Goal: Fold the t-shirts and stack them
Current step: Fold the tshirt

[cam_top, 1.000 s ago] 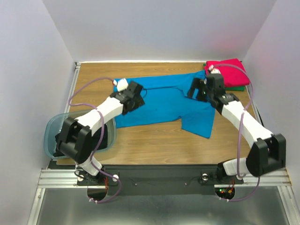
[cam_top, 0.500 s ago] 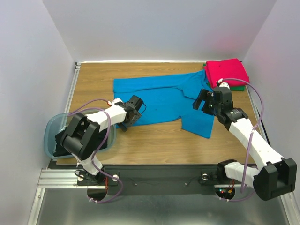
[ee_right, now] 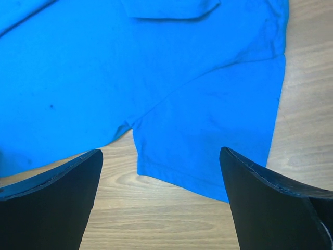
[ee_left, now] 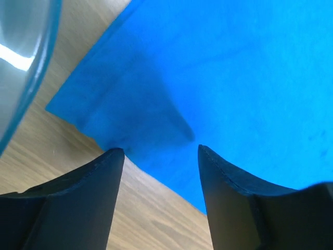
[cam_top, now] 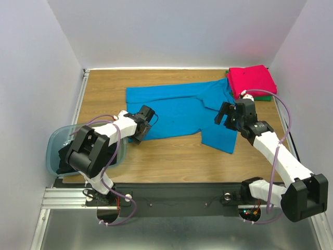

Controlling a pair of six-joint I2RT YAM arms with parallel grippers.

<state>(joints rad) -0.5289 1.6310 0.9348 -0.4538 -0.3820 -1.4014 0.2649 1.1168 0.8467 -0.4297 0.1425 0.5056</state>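
— Where is the blue shirt point(cam_top: 182, 112)?
— Spread flat on the table point(cam_top: 166, 156); a red shirt point(cam_top: 254, 80) sits folded on a green shirt point(cam_top: 266, 97) at the far right.
— The grippers?
— Both empty: the left gripper point(ee_left: 160, 151) open over its near-left corner, the right gripper point(ee_right: 161, 151) wide open above the sleeve.

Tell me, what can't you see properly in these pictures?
- Top view: green t-shirt, only a sliver shows beneath the red-pink t-shirt.
- Top view: whatever lies in the plastic bin, covered by the left arm.
- Right wrist view: blue t-shirt, cut off by the picture's top and left edges.
- Left wrist view: plastic bin, only a blurry rim in the corner.
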